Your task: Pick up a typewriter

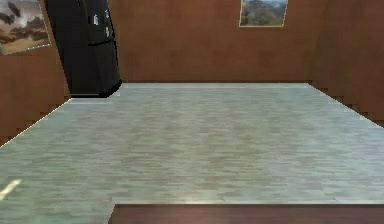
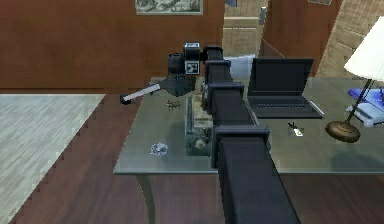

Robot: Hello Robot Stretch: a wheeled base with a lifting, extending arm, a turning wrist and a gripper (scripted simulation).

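A grey-green boxy machine (image 2: 194, 128), which may be the typewriter, stands on the grey glass-topped table (image 2: 170, 165), and the arm partly hides it. The dark arm (image 2: 235, 130) rises from the bottom edge and reaches over the table past this machine. At its far end are the white marked squares (image 2: 190, 63), with the gripper (image 2: 172, 88) just left of and below them, over the table's far part. A small dark thing (image 2: 172, 102) lies on the tabletop right at the fingers, so I cannot tell whether the gripper holds anything.
On the table are an open black laptop (image 2: 280, 85), a lamp with a cream shade (image 2: 365, 70), a grey stick-like item (image 2: 140, 95), a small round thing (image 2: 160, 150) and a small dark bit (image 2: 295, 127). The forward view has pale floor (image 1: 200, 140), a black fridge (image 1: 85, 45) and brown walls with pictures (image 1: 262, 12).
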